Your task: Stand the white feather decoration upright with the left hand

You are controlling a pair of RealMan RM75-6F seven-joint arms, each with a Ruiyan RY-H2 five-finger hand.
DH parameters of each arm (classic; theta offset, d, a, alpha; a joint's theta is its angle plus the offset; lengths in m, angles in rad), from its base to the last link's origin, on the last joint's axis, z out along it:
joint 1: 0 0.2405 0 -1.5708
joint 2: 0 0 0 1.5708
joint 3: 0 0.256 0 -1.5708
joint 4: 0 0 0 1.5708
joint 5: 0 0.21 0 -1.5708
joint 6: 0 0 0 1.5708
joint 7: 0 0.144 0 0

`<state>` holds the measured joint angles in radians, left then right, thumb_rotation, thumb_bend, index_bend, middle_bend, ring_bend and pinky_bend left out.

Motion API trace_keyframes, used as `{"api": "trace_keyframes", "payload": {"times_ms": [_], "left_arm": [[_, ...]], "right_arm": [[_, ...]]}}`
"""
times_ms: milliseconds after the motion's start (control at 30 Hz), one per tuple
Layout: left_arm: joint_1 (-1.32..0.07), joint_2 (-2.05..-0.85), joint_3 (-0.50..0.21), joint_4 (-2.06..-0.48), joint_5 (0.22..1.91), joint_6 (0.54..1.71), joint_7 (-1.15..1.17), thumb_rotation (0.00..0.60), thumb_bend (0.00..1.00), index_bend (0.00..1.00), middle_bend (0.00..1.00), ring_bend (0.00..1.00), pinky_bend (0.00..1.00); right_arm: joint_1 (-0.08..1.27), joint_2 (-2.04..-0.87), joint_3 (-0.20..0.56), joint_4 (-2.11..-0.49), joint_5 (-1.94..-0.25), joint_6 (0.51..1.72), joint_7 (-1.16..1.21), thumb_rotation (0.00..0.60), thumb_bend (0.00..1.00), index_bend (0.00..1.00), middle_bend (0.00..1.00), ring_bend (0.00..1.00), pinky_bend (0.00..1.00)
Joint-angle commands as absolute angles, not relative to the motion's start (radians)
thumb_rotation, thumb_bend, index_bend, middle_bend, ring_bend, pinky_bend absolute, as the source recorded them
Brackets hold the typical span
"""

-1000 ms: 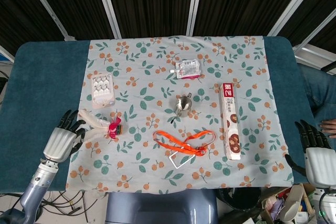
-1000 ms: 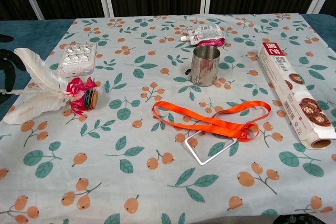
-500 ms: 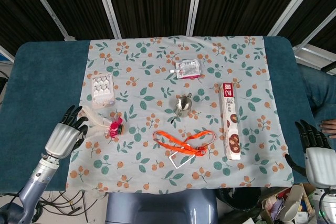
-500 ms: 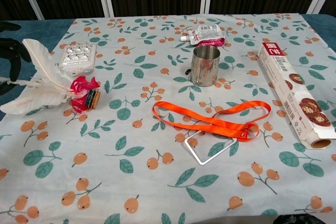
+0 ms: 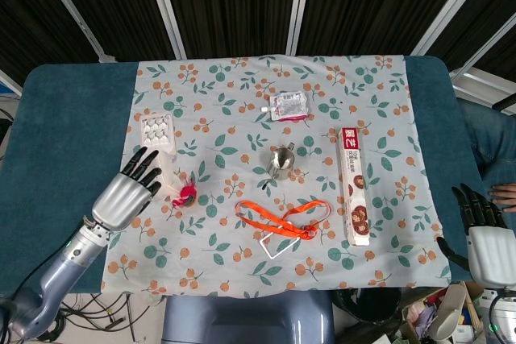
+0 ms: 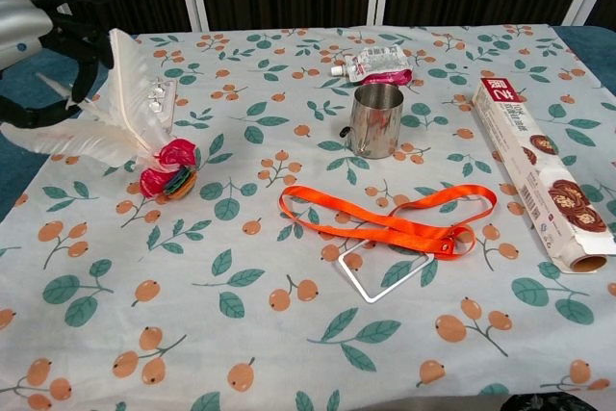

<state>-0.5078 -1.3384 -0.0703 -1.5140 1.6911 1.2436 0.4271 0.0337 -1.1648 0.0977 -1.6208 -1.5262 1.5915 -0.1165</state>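
Overhead, my left hand [image 5: 129, 193] is holding the white feather decoration [image 5: 182, 192] by its plumes beside the blister pack [image 5: 156, 130], lifting it toward vertical. Chest-level, feathers are tilting up while the pink base [image 6: 169, 169] is touching the tablecloth [image 6: 289, 334] as pivot.

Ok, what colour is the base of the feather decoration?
Bright pink-red, with striped coloured discs at the base below the white feathers; the chest view shows it best.
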Motion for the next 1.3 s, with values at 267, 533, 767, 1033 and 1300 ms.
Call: {"api": "trace_keyframes", "payload": {"times_ms": [267, 533, 767, 1033, 1300], "left_arm": [[-0.58, -1.338, -0.095, -1.604, 1.636, 1.119, 0.564, 0.6, 0.46, 0.61, 0.32, 0.0, 0.05], [-0.578, -1.332, -0.087, -1.659, 1.609, 1.115, 0.578, 0.6, 0.29, 0.24, 0.26, 0.0, 0.06], [-0.566, -1.303, -0.086, -1.73, 1.608, 1.142, 0.562, 0.6, 0.22, 0.01, 0.15, 0.0, 0.06], [-0.539, -1.234, -0.105, -1.811, 1.653, 1.236, 0.581, 0.6, 0.22, 0.01, 0.14, 0.0, 0.06], [-0.458, -1.055, -0.118, -1.932, 1.68, 1.381, 0.481, 0.6, 0.23, 0.07, 0.13, 0.0, 0.06]], "right_arm": [[0.034, -1.164, 0.099, -1.622, -1.523, 1.589, -0.116, 0.6, 0.13, 0.08, 0.05, 0.1, 0.16], [0.035, -1.163, 0.101, -1.622, -1.518, 1.587, -0.115, 0.6, 0.13, 0.08, 0.05, 0.1, 0.16], [0.036, -1.167, 0.1, -1.623, -1.521, 1.587, -0.123, 0.6, 0.13, 0.08, 0.05, 0.1, 0.16], [0.036, -1.166, 0.102, -1.623, -1.515, 1.586, -0.125, 0.6, 0.13, 0.08, 0.05, 0.1, 0.16], [0.035, -1.165, 0.104, -1.623, -1.515, 1.59, -0.125, 0.6, 0.13, 0.08, 0.05, 0.1, 0.16]]}}
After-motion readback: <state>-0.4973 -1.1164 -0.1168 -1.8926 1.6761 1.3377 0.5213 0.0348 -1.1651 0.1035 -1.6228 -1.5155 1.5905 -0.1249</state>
